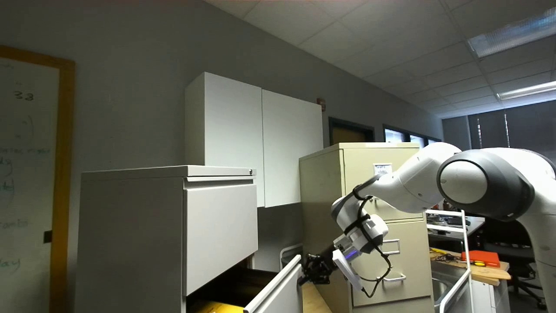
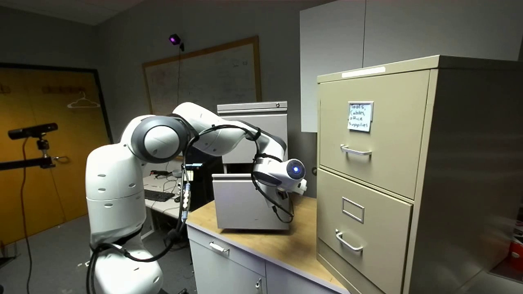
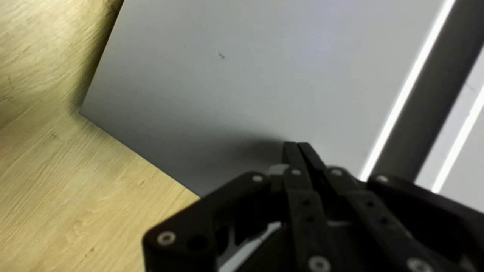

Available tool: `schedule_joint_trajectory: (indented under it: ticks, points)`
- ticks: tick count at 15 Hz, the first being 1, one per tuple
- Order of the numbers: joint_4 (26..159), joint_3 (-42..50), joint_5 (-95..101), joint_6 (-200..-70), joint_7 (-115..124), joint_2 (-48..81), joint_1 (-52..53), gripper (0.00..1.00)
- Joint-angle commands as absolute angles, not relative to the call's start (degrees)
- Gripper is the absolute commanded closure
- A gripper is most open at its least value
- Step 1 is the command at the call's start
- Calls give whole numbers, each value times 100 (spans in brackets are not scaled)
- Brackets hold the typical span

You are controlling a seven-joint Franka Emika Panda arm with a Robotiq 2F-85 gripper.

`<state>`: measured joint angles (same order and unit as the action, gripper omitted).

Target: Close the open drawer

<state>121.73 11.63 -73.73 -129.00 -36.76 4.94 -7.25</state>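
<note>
The white drawer (image 1: 283,290) stands pulled out from the lower part of the white cabinet (image 1: 130,234), with some yellow visible inside in an exterior view. Its flat front panel also shows in an exterior view (image 2: 245,206) and fills much of the wrist view (image 3: 227,87). My gripper (image 1: 302,279) is in front of this panel, tilted down toward it. In the wrist view the fingers (image 3: 298,145) are together with nothing between them. The tips are at or very near the panel; I cannot tell for sure whether they touch. The wrist hides the fingers in an exterior view.
The cabinet's taller drawer front (image 1: 221,234) is shut above. A beige filing cabinet (image 2: 372,163) with handled drawers stands close beside the arm. A wooden counter (image 2: 265,245) lies under the drawer. White wall cupboards (image 1: 291,148) hang behind.
</note>
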Motion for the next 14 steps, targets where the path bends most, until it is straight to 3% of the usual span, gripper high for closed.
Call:
schedule_joint_trajectory:
  ticks: [1, 14]
  points:
    - [11810, 978, -7705, -12748, -3635, 600, -770, 94]
    - [10355, 525, -7735, -12454, -3438, 1389, -598, 95]
